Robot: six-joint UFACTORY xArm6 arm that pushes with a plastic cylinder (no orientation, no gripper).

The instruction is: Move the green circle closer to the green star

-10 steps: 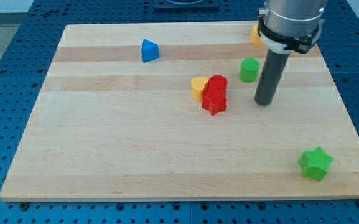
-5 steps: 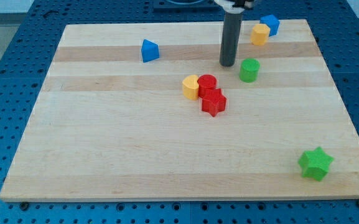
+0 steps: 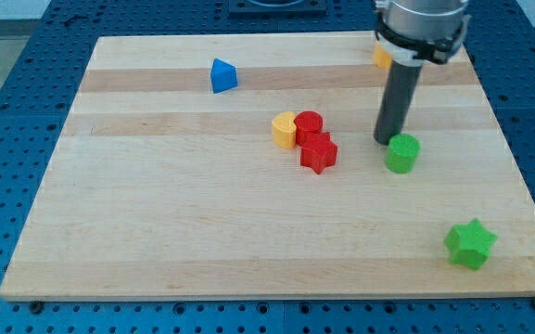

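Green circle block (image 3: pixel 401 153) sits right of board centre, my tip (image 3: pixel 384 141), a bare rod holding nothing, touching its 10 o'clock edge; off-centre contact risks deflecting it past the green star block (image 3: pixel 471 244) at 5 o'clock.

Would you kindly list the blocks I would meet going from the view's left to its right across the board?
Blue block → yellow block → red circle → red star → green circle, with my tip at its upper left → green star.

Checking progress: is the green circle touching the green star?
No, the green circle sits apart from the green star, with bare board between them.
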